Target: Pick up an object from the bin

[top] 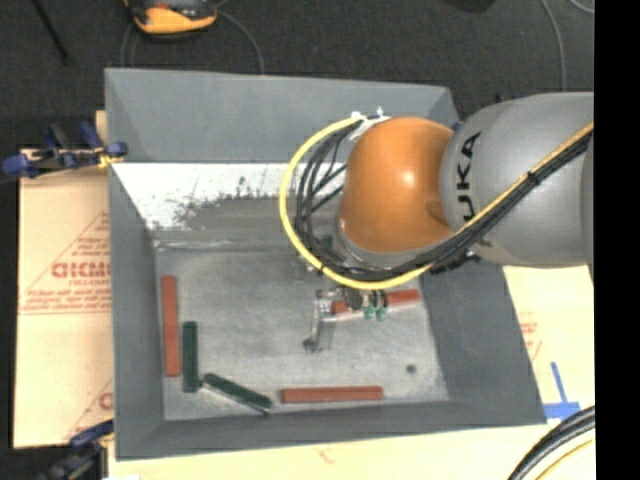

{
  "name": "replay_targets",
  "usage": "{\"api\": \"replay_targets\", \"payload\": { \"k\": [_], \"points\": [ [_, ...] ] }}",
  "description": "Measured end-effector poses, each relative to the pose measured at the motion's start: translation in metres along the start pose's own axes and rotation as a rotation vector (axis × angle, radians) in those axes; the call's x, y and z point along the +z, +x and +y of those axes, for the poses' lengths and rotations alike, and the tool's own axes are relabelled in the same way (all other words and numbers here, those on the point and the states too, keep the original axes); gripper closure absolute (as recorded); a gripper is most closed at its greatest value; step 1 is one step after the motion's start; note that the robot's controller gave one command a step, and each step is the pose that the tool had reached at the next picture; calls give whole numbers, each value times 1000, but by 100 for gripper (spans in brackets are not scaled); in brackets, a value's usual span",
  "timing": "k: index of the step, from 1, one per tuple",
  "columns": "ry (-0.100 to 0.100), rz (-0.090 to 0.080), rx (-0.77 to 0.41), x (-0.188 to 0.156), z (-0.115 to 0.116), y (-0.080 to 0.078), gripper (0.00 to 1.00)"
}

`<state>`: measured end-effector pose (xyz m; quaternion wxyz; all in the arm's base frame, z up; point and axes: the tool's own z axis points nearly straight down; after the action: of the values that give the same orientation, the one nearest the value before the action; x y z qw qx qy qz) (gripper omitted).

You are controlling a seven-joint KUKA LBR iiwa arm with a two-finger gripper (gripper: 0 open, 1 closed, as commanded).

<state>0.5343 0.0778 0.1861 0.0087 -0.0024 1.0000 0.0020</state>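
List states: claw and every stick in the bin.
Claw: low, mid-bin.
Red stick by claw: flat, partly hidden.
Left red stick: flat, along left wall.
Near red stick: flat, along near wall.
Left green stick: flat, beside left red stick.
Slanted green stick: flat, near-left corner.

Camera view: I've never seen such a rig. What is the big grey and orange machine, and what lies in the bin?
The one camera looks down into a grey metal bin from above, slightly sideways. The grey machine with the orange cover is a robot arm reaching in from the right; its gripper hangs low near the middle of the bin floor. By the left wall lie a red-brown stick and a short green stick; by the near wall, a dark green stick and a second red-brown stick. One more red stick lies partly hidden under the arm. I cannot tell whether anything is held.
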Motion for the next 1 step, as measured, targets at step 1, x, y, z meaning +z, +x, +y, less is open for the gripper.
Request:
{"api": "replay_targets", "payload": {
  "k": [1],
  "points": [
    [4, 11, -78, 72, -11, 40, 0]
  ]
}}
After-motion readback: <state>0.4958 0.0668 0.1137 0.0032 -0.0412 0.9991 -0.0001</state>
